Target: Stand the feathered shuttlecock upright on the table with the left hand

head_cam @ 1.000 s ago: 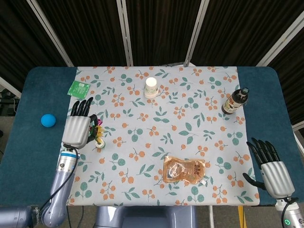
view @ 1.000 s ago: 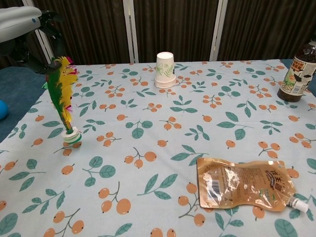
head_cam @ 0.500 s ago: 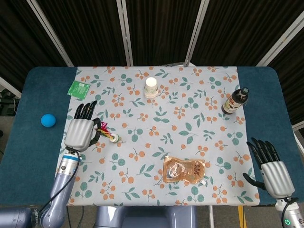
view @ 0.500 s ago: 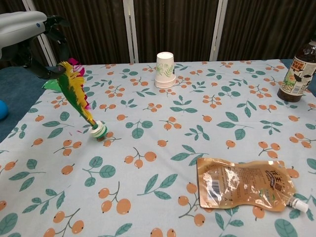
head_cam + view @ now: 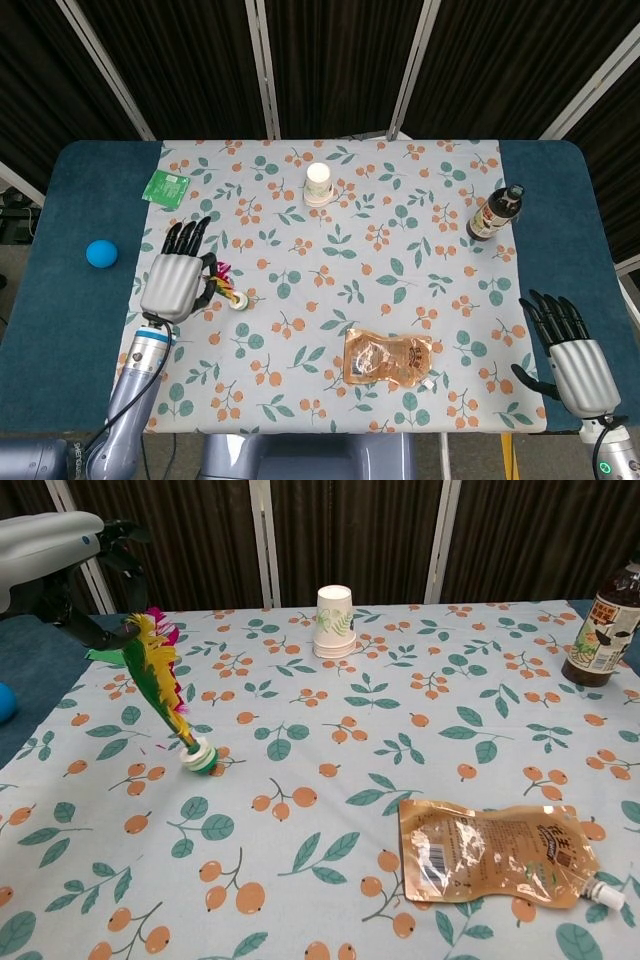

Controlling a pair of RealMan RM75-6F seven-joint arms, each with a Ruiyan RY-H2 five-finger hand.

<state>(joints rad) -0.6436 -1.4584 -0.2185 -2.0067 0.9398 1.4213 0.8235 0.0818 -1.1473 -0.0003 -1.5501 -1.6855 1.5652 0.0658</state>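
The feathered shuttlecock (image 5: pixel 229 290) (image 5: pixel 160 680) has green, yellow and pink feathers and a white, green-ringed base. It leans with its feathers up to the left, and the base touches the floral tablecloth (image 5: pixel 320 780). My left hand (image 5: pixel 178 281) (image 5: pixel 62 560) is at the feather tops and holds them between its dark fingers (image 5: pixel 112 633); the exact contact is partly hidden. My right hand (image 5: pixel 574 356) hovers above the table's front right corner, fingers spread, holding nothing; only the head view shows it.
A stack of paper cups (image 5: pixel 318 185) (image 5: pixel 334 621) stands at the back centre and a brown bottle (image 5: pixel 497 212) (image 5: pixel 603 630) at the right. A brown pouch (image 5: pixel 388 358) (image 5: pixel 495 852) lies front centre. A blue ball (image 5: pixel 101 253) and a green packet (image 5: pixel 166 185) lie left.
My left hand has moved right and slightly nearer with the shuttlecock. Its base slid right across the cloth and the feathers now lean further left. The right hand is still.
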